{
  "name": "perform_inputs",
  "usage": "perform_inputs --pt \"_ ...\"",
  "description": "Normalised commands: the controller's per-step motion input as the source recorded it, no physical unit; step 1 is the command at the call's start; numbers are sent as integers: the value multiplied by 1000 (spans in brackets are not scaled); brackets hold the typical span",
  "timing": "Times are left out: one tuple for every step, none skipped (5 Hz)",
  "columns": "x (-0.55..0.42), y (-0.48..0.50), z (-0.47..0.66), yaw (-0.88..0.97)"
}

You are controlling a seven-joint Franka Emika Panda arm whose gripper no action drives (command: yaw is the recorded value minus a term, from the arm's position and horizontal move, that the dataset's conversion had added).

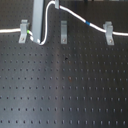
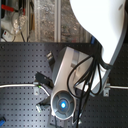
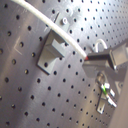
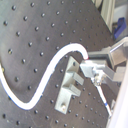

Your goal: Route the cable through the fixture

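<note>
A: Where does the cable [image 1: 75,18] run in the first exterior view?

B: It enters from nine o'clock, passes the left fixture [image 1: 23,31] where its green band [image 1: 31,34] sits, drops into a loop, climbs beside the gripper finger [image 1: 38,20], then slopes toward three o'clock. The blue band [image 1: 88,23] lies just before the right fixture [image 1: 108,32], and the cord goes through that fork.

A: And the middle fixture [image 1: 63,31]?

B: The cable passes above its forked top, at twelve o'clock of it; whether it touches is unclear. The fork itself looks unfilled.

A: The gripper [image 4: 92,67]?

B: In the second wrist view its fingers are pressed together on the white cable [image 4: 45,80], just beside a fixture [image 4: 70,87] standing upright on the black perforated bench [image 4: 30,35].

A: The second exterior view?

B: Mostly the arm's body [image 2: 67,80]; the cable [image 2: 15,86] shows only at the edges.
</note>
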Motion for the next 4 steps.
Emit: perform_inputs --pt "-62 23 320 -357" --pt "0 1 21 0" --pt "-79 119 218 177" --pt "-99 247 320 177"
